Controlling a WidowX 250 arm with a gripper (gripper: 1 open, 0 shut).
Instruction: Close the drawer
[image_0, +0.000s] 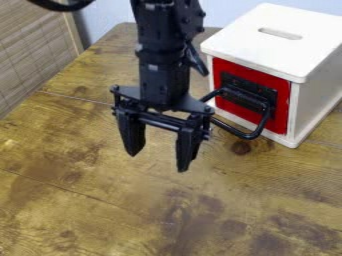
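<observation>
Nearest the camera: bare wooden table, brown, worn, with dark stains and visible grain across the whole foreground.

Above the table, centre of view: gripper, black, two long fingers pointing down, set apart with open space between them and nothing held. Fingertips hang over the tabletop; contact with the wood cannot be told. Left finger and right finger both taper to dark tips.

Rising from the gripper: arm, black, upright, running out of the top edge of the view.

Right of the gripper, further back: drawer, red front with a black panel, facing left-forward. Its handle, a large black loop, juts out toward the gripper and lies just beside the right finger; whether the two touch cannot be told. The red front sits roughly level with the box face; any remaining gap cannot be told.

Around the drawer: cabinet, white, box-shaped, standing on the table at right, with a slot in its top.

Far left: slatted panel, pale wood.
</observation>
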